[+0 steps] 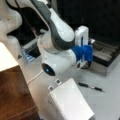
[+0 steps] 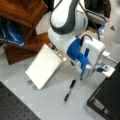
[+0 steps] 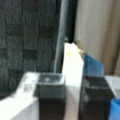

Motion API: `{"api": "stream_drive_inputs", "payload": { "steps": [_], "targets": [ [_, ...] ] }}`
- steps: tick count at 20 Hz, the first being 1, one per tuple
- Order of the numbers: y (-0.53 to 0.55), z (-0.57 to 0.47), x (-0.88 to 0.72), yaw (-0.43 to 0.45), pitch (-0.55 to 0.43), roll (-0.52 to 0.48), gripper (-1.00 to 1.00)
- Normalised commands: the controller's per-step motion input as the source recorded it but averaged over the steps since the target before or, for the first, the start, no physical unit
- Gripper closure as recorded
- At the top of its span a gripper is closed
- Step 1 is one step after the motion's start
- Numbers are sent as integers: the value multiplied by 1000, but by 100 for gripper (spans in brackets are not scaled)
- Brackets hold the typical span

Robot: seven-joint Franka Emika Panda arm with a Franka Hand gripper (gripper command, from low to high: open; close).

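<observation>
The white Franka arm's gripper [image 2: 86,72], its black fingers [image 3: 51,97] closed on a thin white object, hangs above the grey tabletop [image 2: 50,102] near a black pen [image 2: 69,90], lying between a white spiral-bound notepad [image 2: 45,66] and a black tray [image 2: 107,100].
</observation>
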Motion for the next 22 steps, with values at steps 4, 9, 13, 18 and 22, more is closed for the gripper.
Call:
{"api": "stream_drive_inputs", "payload": {
  "steps": [4,9,13,18,22],
  "targets": [
    [497,229,-91,-186,4,70,100],
    [512,146,-102,-222,50,38,100],
    [505,58,-106,-278,77,2,100],
    [437,-32,-124,-312,75,-33,100],
    [348,-98,-174,-320,69,-72,100]
  ]
}}
